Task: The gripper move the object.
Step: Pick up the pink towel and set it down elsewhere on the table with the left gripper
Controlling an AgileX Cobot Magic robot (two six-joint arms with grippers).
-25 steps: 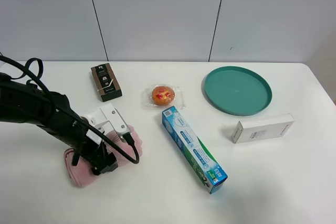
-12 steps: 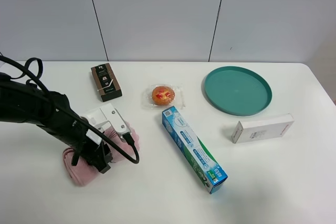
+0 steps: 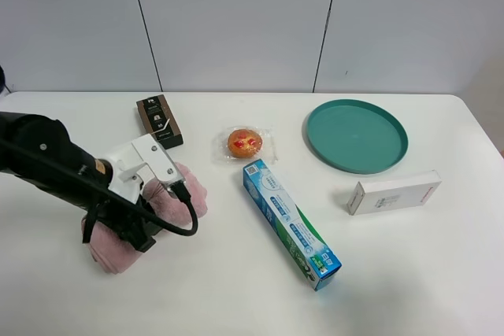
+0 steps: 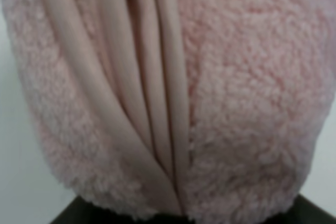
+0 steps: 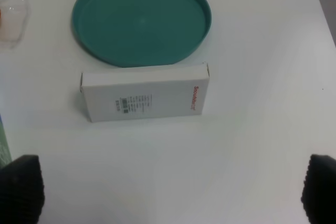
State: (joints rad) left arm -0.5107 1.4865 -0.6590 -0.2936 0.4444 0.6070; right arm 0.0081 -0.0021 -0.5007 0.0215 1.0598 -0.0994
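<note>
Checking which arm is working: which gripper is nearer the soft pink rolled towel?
Left. The left gripper is clamped on the soft pink rolled towel; the right gripper hangs open far across the table, near the white cardboard box and round teal plate.

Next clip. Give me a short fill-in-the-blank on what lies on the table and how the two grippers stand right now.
1. The pink towel is held in the ____ gripper.
2. The wrapped pastry sits between the dark box and the ____ plate.
3. The right gripper, near the white box, is ____.

Missing words: left; teal; open.
</note>
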